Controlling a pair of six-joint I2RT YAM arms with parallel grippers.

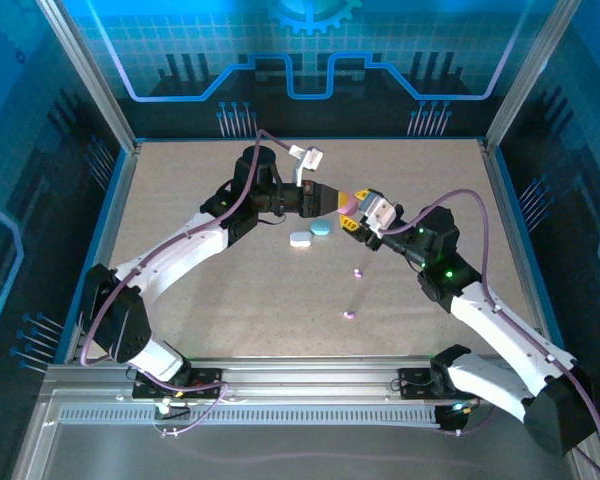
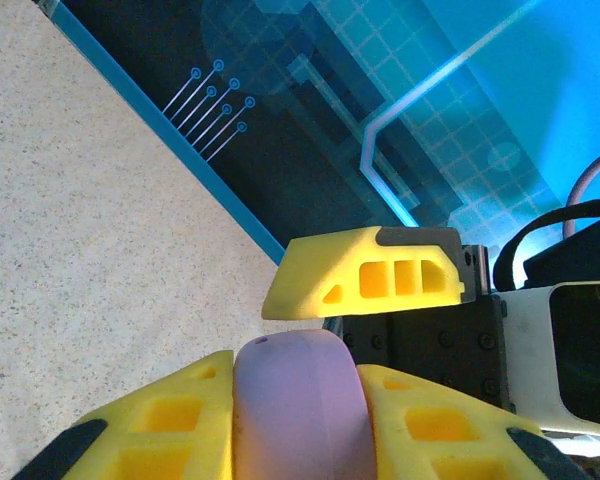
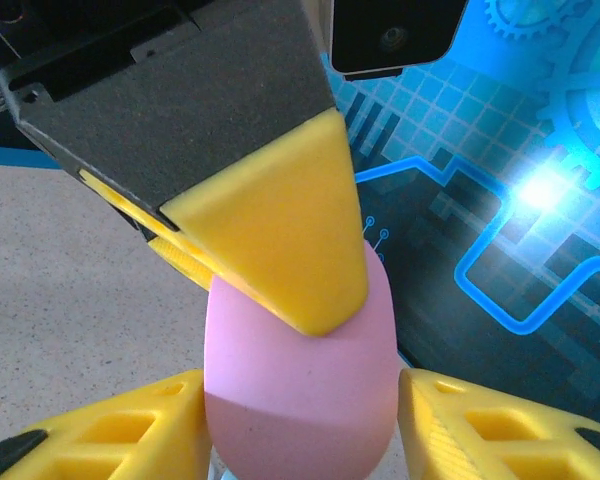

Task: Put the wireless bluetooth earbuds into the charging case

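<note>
Left jaws have the pink charging case (image 3: 300,370) clamped up off the desk (image 1: 230,290), right jaws straddle it (can't tell if they're gripping yet), probably to pop the lid, and the two pinkish earbuds (image 1: 357,272) (image 1: 348,315) lie loose on the desk nearer the arms.

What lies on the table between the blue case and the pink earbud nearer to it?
Nothing. In the top external view, the stretch of table from the blue case to the nearer pink earbud is bare.
</note>
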